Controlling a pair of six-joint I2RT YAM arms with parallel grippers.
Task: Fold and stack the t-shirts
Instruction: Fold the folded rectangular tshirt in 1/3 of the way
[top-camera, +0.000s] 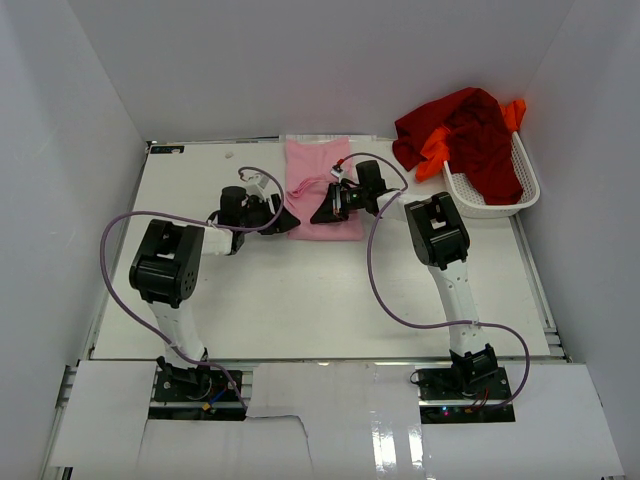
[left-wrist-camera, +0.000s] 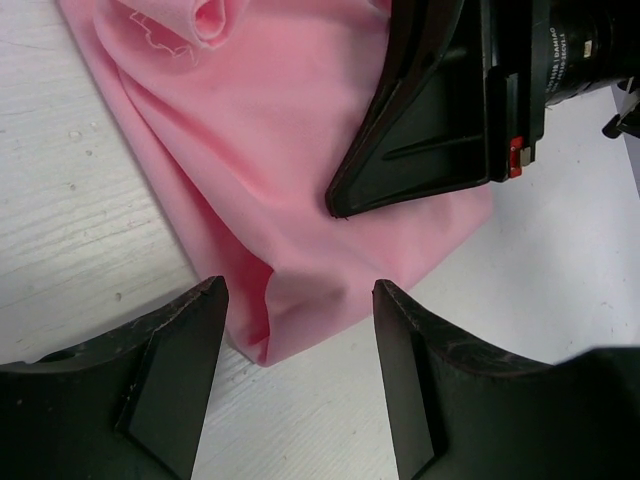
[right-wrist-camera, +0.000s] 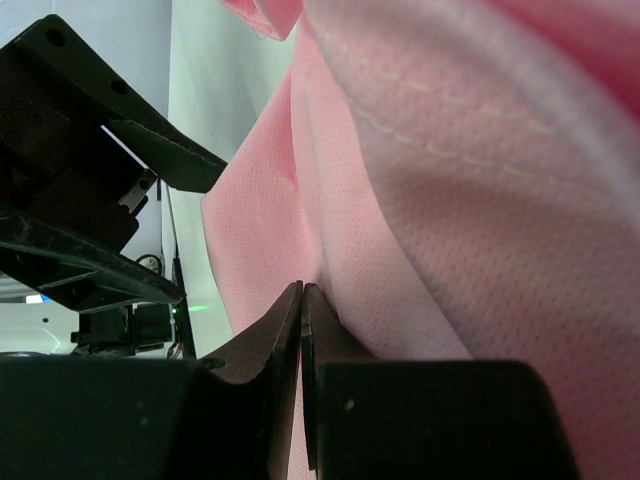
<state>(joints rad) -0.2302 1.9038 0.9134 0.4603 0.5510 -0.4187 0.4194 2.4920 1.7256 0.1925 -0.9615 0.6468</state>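
Three shirts show from above. One pink shirt (top-camera: 318, 175) lies folded into a narrow strip at the far middle of the table (top-camera: 300, 300). One red shirt (top-camera: 470, 135) and one orange shirt (top-camera: 432, 155) are heaped together on the one basket (top-camera: 500, 208) at the far right. Two arms reach to the pink shirt's near edge, the left gripper (top-camera: 285, 220) at its near left corner and the right gripper (top-camera: 322, 212) just beside it over the cloth. I judge the step to be a later fold of the pink shirt, with nothing stacked yet.

From the left wrist, the left gripper (left-wrist-camera: 298, 290) is spread wide with nothing between its fingers. The corner of the pink shirt (left-wrist-camera: 270, 130) lies flat between and just ahead of them. The right gripper (left-wrist-camera: 345, 200) rests its tip on the cloth a little further in.

From the right wrist, the right gripper (right-wrist-camera: 302, 292) has its fingers pressed together right at a crease of the pink shirt (right-wrist-camera: 450, 200). I cannot tell whether a layer is caught between them. The left gripper (right-wrist-camera: 203, 237) stands apart at the cloth's edge.

Next, I would expect the left gripper to drop onto the corner and pinch it. Both arms would then carry the near hem toward the far edge together, keeping it level so the fold lands square.
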